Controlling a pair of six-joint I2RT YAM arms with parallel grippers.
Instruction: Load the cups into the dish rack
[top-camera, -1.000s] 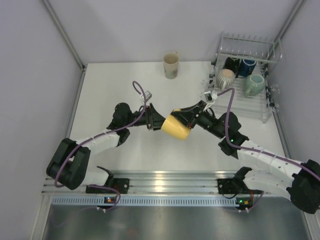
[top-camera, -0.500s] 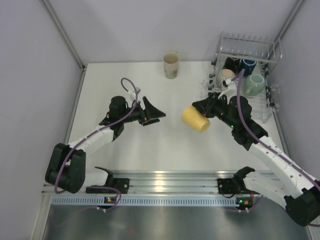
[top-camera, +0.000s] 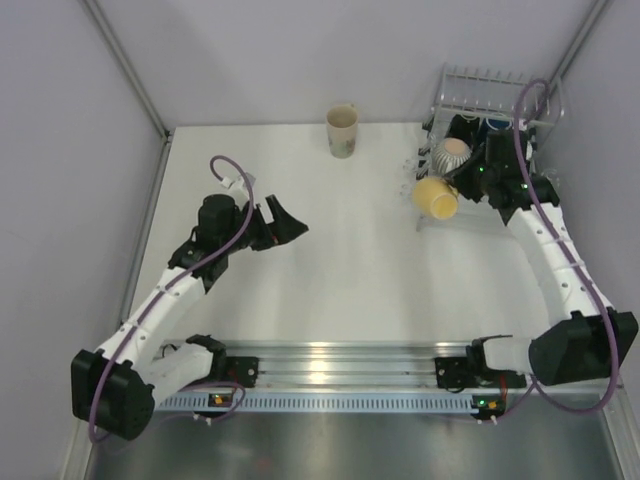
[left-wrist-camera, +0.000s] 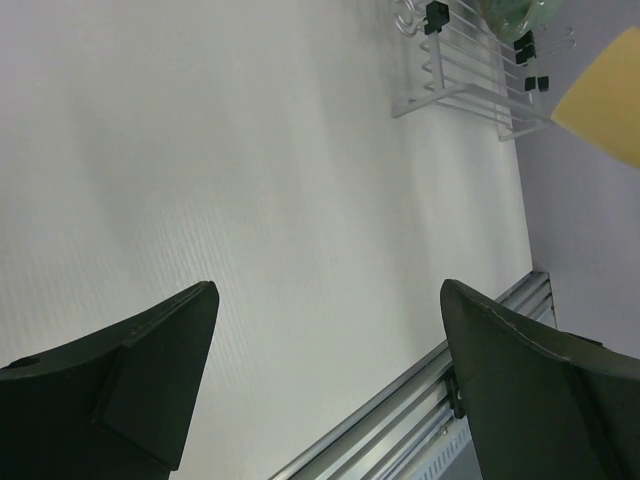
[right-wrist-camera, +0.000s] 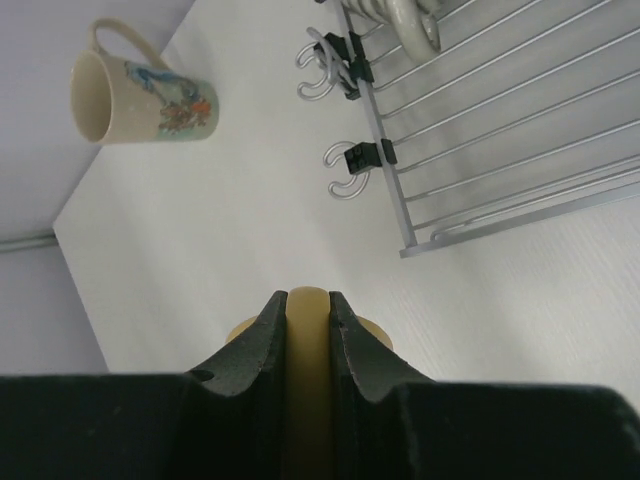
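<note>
Left gripper (top-camera: 283, 222): fingers spread wide with nothing between them, hanging over bare table (top-camera: 330, 280) at mid-left, well apart from every cup.
Right gripper (right-wrist-camera: 303, 312): fingers pinched tight on the handle of the yellow cup (top-camera: 436, 197).
Yellow cup: carried at the left edge of the dish rack (top-camera: 498, 82), lying on its side, just beside the grey ribbed cup (top-camera: 452, 152); whether it touches the rack wires cannot be told.
Dish rack: at the far right corner of the table. The grey ribbed cup and a black cup (top-camera: 462, 127) sit inside, and a dark blue cup (top-camera: 497, 124) peeks out behind the right arm.
Cream cup (top-camera: 342, 130): upright on the table at the far edge, outside the rack and well apart from it — its printed picture shows in the right wrist view.
</note>
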